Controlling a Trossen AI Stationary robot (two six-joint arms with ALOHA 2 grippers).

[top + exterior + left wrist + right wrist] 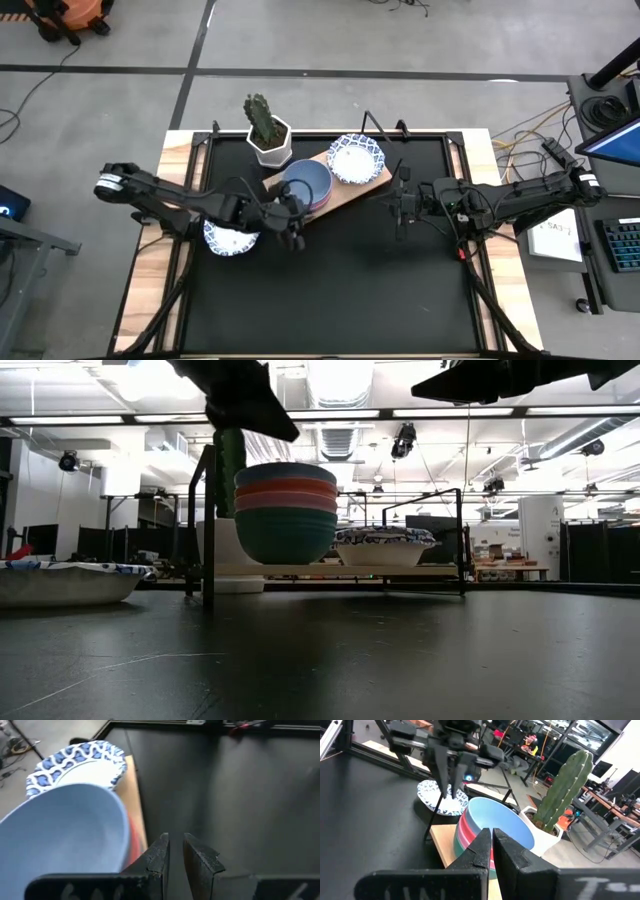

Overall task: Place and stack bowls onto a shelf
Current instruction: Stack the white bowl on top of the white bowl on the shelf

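On the wooden shelf [358, 194] stands a stack of bowls [286, 510]: blue on top, then red, pink and green. A white bowl with a blue patterned rim [356, 158] sits beside the stack on the shelf. Another patterned bowl [232, 238] rests on the black table at the left. My left gripper [176, 840] hangs above the table just near of the stack, with a narrow gap between its fingers and nothing in it. My right gripper [492, 834] waits shut and level, right of the shelf, touching nothing.
A white pot with a cactus [268, 135] stands at the shelf's far left end. A thin black frame [208, 525] rises around the far part of the table. The black table's near half [330, 300] is bare.
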